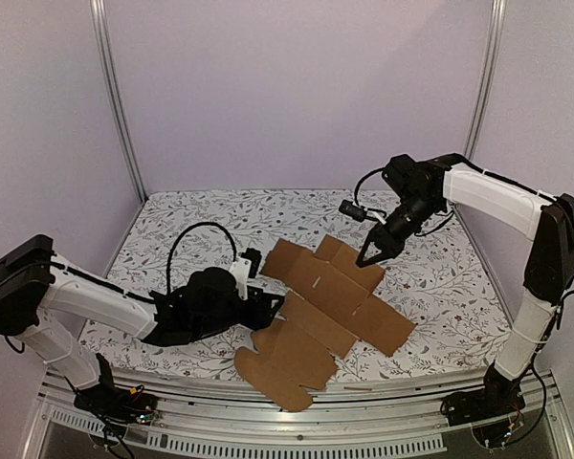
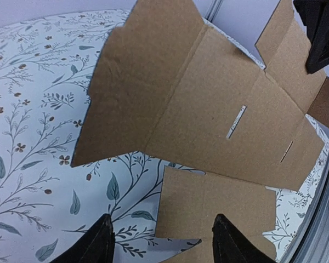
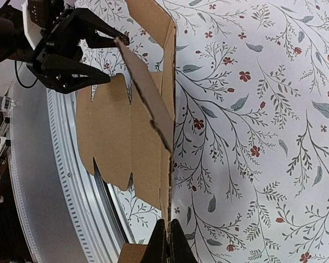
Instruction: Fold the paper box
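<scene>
A robotics lab test cell is shown rather than a lived-in room. Plain pale walls (image 1: 297, 86) are joined by bare metal posts (image 1: 115, 96) at the upper left and upper right of the overhead view. A table (image 1: 440, 277) is covered with floral cloth. Along the bottom edge an aluminium rail (image 1: 297, 445) is seen, to which a left arm (image 1: 86, 301) and a right arm (image 1: 493, 196) are bolted, with cabling (image 1: 187, 234) left exposed. A flat paper box (image 1: 316, 287) is laid between them.
</scene>
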`<action>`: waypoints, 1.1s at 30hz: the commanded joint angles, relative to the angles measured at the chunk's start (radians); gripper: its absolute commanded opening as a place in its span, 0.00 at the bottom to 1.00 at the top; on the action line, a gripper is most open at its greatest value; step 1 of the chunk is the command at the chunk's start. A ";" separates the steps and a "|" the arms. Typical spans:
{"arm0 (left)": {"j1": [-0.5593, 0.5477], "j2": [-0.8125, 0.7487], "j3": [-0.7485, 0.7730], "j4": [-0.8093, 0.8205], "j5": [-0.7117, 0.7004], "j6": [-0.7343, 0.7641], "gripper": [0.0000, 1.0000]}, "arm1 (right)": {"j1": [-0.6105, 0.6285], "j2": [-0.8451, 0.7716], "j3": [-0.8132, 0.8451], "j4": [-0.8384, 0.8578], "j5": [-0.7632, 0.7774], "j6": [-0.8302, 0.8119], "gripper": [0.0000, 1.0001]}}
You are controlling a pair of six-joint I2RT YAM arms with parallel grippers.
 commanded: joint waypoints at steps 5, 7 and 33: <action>-0.021 0.156 0.092 0.050 0.012 -0.009 0.63 | -0.002 -0.037 0.005 0.013 -0.037 0.027 0.00; -0.021 0.182 0.103 0.056 0.034 -0.007 0.59 | -0.003 -0.037 0.003 0.013 -0.036 0.029 0.00; -0.061 0.305 0.213 0.042 0.076 0.002 0.00 | -0.003 -0.001 -0.052 0.114 0.038 0.120 0.03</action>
